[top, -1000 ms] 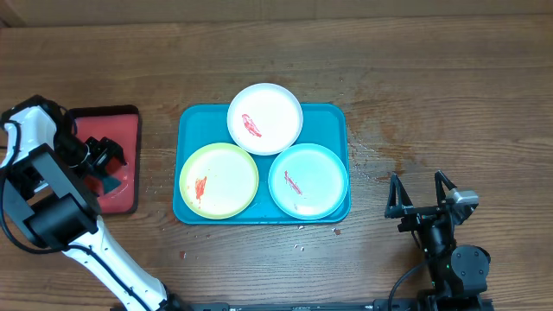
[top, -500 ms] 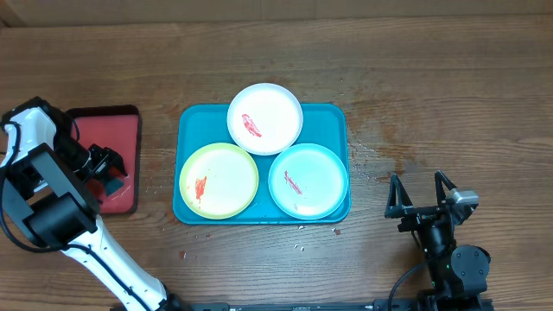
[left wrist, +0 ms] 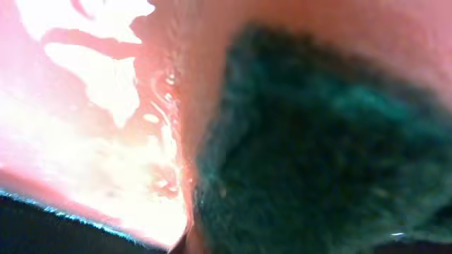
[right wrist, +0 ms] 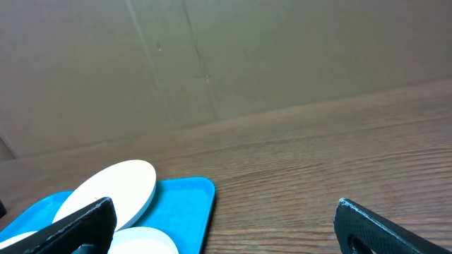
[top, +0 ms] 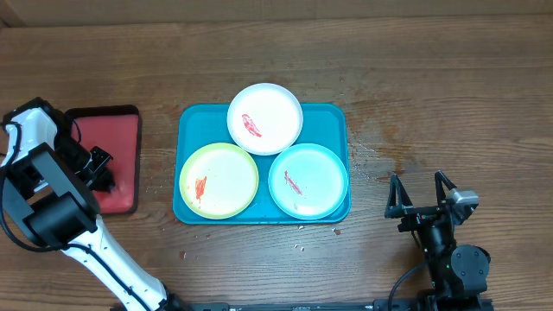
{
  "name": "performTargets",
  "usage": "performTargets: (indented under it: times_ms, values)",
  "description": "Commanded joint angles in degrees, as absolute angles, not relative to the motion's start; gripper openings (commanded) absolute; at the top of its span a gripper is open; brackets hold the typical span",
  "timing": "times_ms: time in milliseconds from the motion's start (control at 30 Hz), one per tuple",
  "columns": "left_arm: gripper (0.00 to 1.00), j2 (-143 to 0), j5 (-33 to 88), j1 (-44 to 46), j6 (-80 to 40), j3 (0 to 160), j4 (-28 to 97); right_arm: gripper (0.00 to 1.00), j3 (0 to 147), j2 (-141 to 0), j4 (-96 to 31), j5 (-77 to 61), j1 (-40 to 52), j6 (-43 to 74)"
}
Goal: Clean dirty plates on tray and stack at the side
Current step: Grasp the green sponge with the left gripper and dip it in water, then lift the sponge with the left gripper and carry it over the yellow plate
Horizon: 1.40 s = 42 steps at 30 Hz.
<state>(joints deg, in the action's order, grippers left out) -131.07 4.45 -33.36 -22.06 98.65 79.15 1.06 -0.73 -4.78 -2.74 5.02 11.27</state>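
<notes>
The teal-blue tray (top: 333,117) lies mid-table with three plates on it, each with a red smear. They are a white plate (top: 264,118) at the back, a yellow-green plate (top: 219,180) front left and a mint plate (top: 308,180) front right. My left gripper (top: 102,170) is down in the small red tray (top: 117,130), its fingers drawn together on a dark green sponge (left wrist: 318,141) that fills the left wrist view. My right gripper (top: 416,181) stands open right of the teal tray, holding nothing. Its wrist view shows the white plate (right wrist: 106,190) and the tray corner (right wrist: 183,204).
The small dark-rimmed red tray sits left of the teal tray, with a strip of bare wood between them. Small crumbs (top: 302,229) dot the table by the teal tray's front edge. A brown cardboard wall (right wrist: 247,56) stands beyond the table's far side.
My left gripper has moved slightly toward the front in the red tray and closed its fingers, and it now covers the green sponge. The right arm and the plates have not moved.
</notes>
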Motion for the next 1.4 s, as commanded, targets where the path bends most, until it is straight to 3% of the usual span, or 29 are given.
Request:
performTargets:
  times_ms: [0,33,67,100,133,433,500,533,567,600,633,700,933,1367]
  values:
    - [0.04,-131.9,4.1,-33.3,-21.8,98.4,78.0,1.0,0.5,-0.2,-4.6,-2.6,5.4,10.9]
    - [0.16,-131.9,4.1,-33.3,-21.8,98.4,77.5,1.0,0.5,-0.2,-4.6,-2.6,5.4,10.9]
    - [0.41,-131.9,4.0,-33.3,-21.8,98.4,76.8,1.0,0.5,-0.2,-4.6,-2.6,5.4,10.9]
    - [0.86,-131.9,3.9,-33.3,-21.8,98.4,76.1,1.0,0.5,-0.2,-4.6,-2.6,5.4,10.9]
    - [1.0,-131.9,3.8,-33.3,-21.8,98.4,75.1,1.0,0.5,-0.2,-4.6,-2.6,5.4,10.9]
    - [1.0,-131.9,3.8,-33.4,-21.8,98.4,67.1,1.0,0.5,-0.2,-4.6,-2.6,5.4,10.9]
    - [0.9,-131.9,3.8,-33.4,-21.8,98.4,65.8,1.0,0.5,-0.2,-4.6,-2.6,5.4,10.9]
    - [0.78,-131.9,3.8,-33.4,-21.8,98.4,65.4,1.0,0.5,-0.2,-4.6,-2.6,5.4,10.9]
    - [0.61,-131.9,3.8,-33.4,-21.8,98.4,64.9,1.0,0.5,-0.2,-4.6,-2.6,5.4,10.9]
    - [0.37,-131.9,3.8,-33.4,-21.8,98.4,64.6,1.0,0.5,-0.2,-4.6,-2.6,5.4,10.9]
    - [0.22,-131.9,3.8,-33.4,-21.8,98.4,64.5,1.0,0.5,-0.2,-4.6,-2.6,5.4,10.9]
    - [0.07,-131.9,3.8,-33.4,-21.8,98.4,64.2,1.0,0.5,-0.2,-4.6,-2.6,5.4,10.9]
    - [0.04,-130.7,3.9,-33.4,-21.8,99.8,66.8,1.0,0.5,-0.2,-4.6,-2.6,5.4,10.9]
    - [0.04,-120.4,5.6,-33.2,-21.8,119.7,85.0,1.0,0.5,-0.2,-4.6,-2.6,5.4,10.9]
